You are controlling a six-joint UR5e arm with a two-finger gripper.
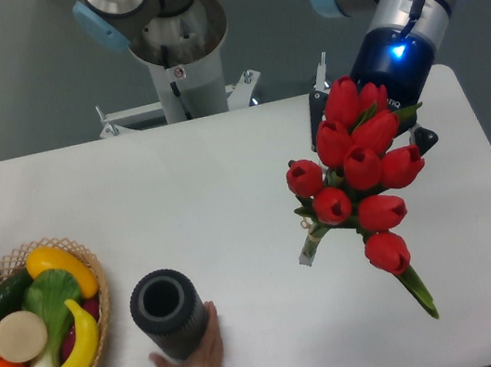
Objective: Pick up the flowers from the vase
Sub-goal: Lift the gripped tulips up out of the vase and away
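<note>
Fixed camera: I see the gripper [363,126] over the right of the desk [229,196], mostly hidden behind the tulip heads.
Jaws: closed on the flowers [362,173], as I judge, since the bunch hangs in the air with nothing else bearing it.
Flowers: clear of the vase [168,314] and well apart from it, stems slanting down and to the left.
Step in hand: I would keep the grip firm, lift slowly and hold the bunch steady so no stem slips.
Vase: upright at front left, mouth dark and empty; a person's hand [196,366] touches its base.
Wicker basket [101,335]: holds a banana, an orange and greens.
</note>
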